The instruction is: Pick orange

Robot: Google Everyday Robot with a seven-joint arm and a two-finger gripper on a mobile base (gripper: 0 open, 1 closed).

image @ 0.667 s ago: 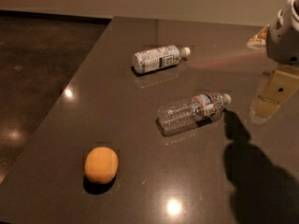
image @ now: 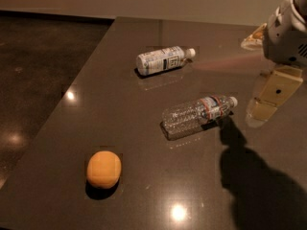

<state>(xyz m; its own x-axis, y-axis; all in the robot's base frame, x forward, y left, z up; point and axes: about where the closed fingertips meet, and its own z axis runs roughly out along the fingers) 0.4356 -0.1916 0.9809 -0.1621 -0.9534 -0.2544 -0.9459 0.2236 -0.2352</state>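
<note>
while orange [image: 103, 168] lies front-left on tbl [image: 120, 80], jaws hang spread at far rt, well away.

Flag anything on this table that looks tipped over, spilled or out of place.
Both plastic bottles lie on their sides: the white-labelled plastic bottle far centre and the clear plastic bottle with a red-and-blue label mid-table. No spill shows. The small round orange fruit sits near-left, apart. The gripper hangs at the right edge, touching nothing.

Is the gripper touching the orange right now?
No, the gripper hangs at the far right, well apart from the orange lying at lower left.
</note>
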